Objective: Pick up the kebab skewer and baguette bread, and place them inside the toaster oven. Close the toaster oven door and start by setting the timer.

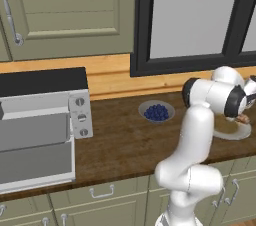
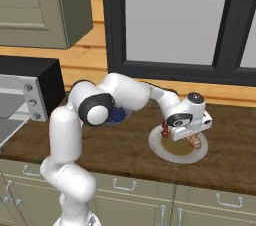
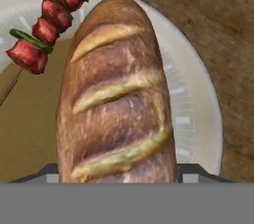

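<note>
Wooden counter (image 1: 120, 130) carries our plate (image 2: 159, 148), where our end effector (image 2: 192, 137), apart yet, straddles the baguette (image 3: 116, 99) beside the skewer (image 3: 49, 20); next we clamp, then lift toward the oven (image 1: 42, 120).

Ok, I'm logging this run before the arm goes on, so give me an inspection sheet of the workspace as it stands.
Surface: brown wooden counter.
Job's things: baguette bread and kebab skewer lie side by side on a white plate; toaster oven at the counter's left end, its door hanging open.
Clutter: bowl of blueberries between oven and plate.
Grippers: claw low over the plate, a finger on either side of the baguette; a firm grip cannot be told.
Cables: nothing seen.
Surroundings: window behind, wall cabinets above, drawers below.
</note>
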Controlling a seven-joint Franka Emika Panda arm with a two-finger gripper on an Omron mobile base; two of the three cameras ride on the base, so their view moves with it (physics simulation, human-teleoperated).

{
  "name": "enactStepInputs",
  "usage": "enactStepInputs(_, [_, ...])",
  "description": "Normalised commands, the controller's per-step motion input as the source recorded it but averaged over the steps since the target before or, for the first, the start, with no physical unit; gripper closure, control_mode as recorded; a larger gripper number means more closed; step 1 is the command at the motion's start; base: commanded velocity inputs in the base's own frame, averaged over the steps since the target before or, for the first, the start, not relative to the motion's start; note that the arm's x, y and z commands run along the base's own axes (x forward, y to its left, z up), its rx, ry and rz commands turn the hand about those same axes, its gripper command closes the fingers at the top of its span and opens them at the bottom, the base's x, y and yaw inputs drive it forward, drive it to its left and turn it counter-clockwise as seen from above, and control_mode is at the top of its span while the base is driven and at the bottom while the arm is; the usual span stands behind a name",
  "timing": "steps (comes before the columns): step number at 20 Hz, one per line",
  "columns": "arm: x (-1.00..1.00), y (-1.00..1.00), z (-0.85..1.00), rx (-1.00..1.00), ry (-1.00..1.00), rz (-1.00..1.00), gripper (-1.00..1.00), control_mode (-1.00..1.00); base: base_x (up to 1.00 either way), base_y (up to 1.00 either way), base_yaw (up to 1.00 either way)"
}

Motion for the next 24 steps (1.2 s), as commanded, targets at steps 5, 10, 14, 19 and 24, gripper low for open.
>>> enactStepInputs(5, [-0.49, 0.69, 0.88, -0.01, -0.2, -0.08, 1.0, -1.0, 0.0, 0.0, 0.0])
enactStepInputs(10, [-0.49, 1.0, 0.77, 0.0, -0.07, -0.31, 1.0, -1.0, 0.0, 0.0, 0.0])
enactStepInputs(14, [-0.29, 1.0, 0.8, -0.07, 0.05, -0.22, 1.0, -1.0, 0.0, 0.0, 0.0])
enactStepInputs(19, [-0.23, 1.0, 0.74, -0.01, 0.0, -0.06, 1.0, -1.0, 0.0, 0.0, 0.0])
enactStepInputs(24, [-0.09, 1.0, 0.63, 0.0, -0.01, -0.02, 1.0, -1.0, 0.0, 0.0, 0.0])
